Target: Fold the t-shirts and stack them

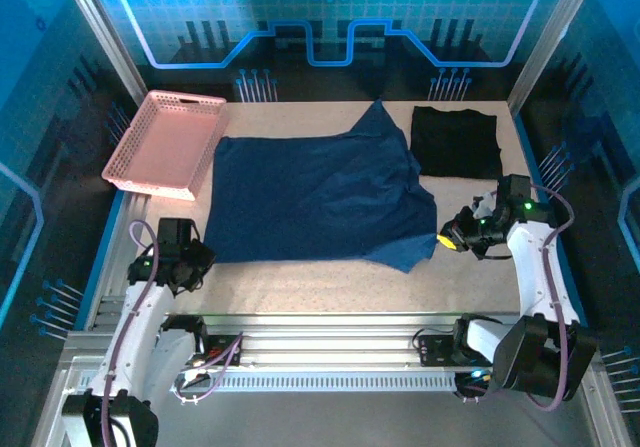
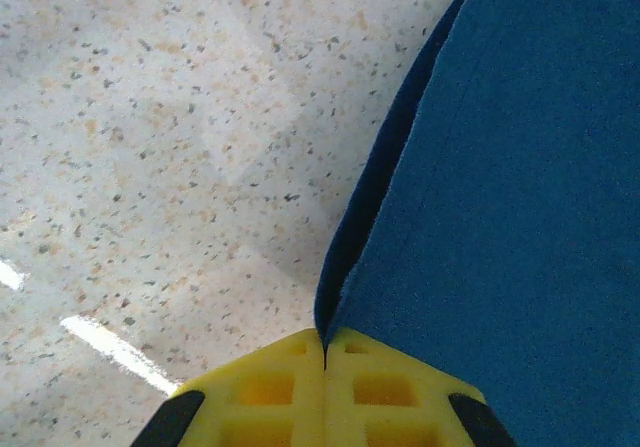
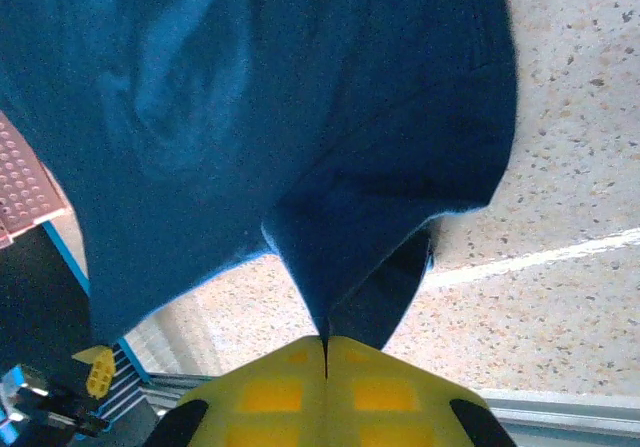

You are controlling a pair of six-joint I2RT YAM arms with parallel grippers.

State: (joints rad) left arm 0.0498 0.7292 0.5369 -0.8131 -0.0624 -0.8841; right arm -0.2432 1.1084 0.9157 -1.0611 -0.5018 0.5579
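The navy blue t-shirt [image 1: 310, 192] lies spread across the middle of the table, print side hidden. My left gripper [image 1: 200, 259] is at its near left corner, and in the left wrist view the yellow jaws [image 2: 324, 352] are shut on the shirt's edge [image 2: 500, 217]. My right gripper [image 1: 447, 238] is at the near right corner. Its jaws [image 3: 325, 349] are shut on a pinch of blue cloth [image 3: 340, 167] lifted off the table. The black t-shirt [image 1: 456, 141], folded to a square, lies at the back right.
A pink perforated basket [image 1: 165, 145] stands at the back left, beside the blue shirt. Speckled tabletop [image 1: 320, 287] shows along the near edge in front of the shirt. A metal rail [image 1: 330, 332] runs between the arm bases.
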